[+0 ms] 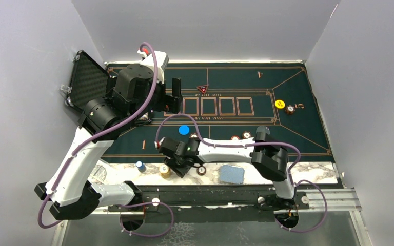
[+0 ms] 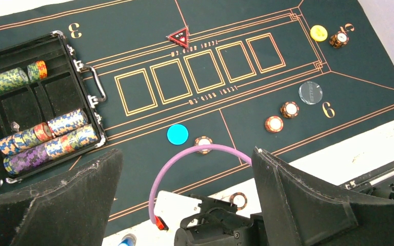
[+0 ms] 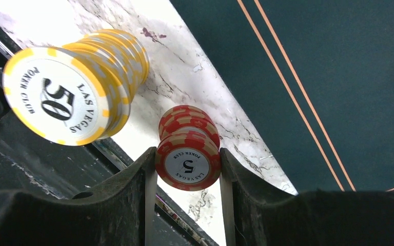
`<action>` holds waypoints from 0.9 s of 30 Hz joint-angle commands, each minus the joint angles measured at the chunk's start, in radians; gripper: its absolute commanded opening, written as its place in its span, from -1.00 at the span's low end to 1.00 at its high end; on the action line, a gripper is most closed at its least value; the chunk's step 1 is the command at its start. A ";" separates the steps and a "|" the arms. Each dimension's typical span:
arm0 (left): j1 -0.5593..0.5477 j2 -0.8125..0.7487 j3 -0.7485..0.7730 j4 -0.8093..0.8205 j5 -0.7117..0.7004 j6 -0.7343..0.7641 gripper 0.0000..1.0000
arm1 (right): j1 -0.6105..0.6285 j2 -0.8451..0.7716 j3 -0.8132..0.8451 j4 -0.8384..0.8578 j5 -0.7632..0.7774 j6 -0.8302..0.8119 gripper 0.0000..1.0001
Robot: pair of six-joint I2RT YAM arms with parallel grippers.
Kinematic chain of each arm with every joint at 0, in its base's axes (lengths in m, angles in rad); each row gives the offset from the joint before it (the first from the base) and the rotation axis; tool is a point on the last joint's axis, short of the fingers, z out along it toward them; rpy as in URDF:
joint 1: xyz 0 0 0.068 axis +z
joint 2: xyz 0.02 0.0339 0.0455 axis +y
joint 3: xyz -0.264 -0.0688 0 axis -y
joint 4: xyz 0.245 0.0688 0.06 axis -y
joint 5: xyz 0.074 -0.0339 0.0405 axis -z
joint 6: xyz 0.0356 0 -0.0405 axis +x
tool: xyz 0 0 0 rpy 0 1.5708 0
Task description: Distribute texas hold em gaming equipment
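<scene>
Chips in red and white, marked 5, are piled in one red stack (image 3: 187,165) on the marble strip (image 3: 184,66) at the near table edge. This stack is gripped by the right pincer (image 3: 188,154). Its jaws are closed partway against the upper chips, with one finger at nine o'clock and the other at three o'clock of the top chip. Whether those chips are lifted off the lower ones cannot be told.

One yellow stack (image 3: 77,92), marked 50, is seen at ten o'clock of the red stack, near it but apart. In the top view, one pile of blue-backed cards (image 1: 232,174) lies on the same strip at three o'clock of the red stack.

The left pincer (image 2: 185,154) is spread fully and nothing is held in it. It is held above the mat (image 2: 133,31), and in its own view the blue disc (image 2: 177,134) lies at twelve o'clock of it.

On the mat are counted:
- one blue disc
- one yellow disc (image 2: 318,33)
- one clear disc (image 2: 310,93)
- one red triangular marker (image 2: 178,37)
- four red-and-white chips (image 2: 290,109), each lying apart from the others; the chip farthest toward two o'clock lies just beside the yellow disc

At nine o'clock in that view the open case (image 2: 18,105) is seen, with three rows of mixed-colour chips laid on edge inside it.
</scene>
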 commanded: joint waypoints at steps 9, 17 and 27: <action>0.001 0.011 0.010 0.014 -0.004 0.023 0.98 | -0.117 -0.115 -0.034 -0.021 0.065 0.068 -0.28; 0.002 0.032 0.028 0.013 0.005 0.039 0.98 | -0.268 -0.097 -0.112 0.043 0.082 0.032 -0.27; 0.004 0.038 0.045 0.009 0.006 0.042 0.98 | -0.303 -0.037 -0.112 0.058 0.054 0.026 -0.07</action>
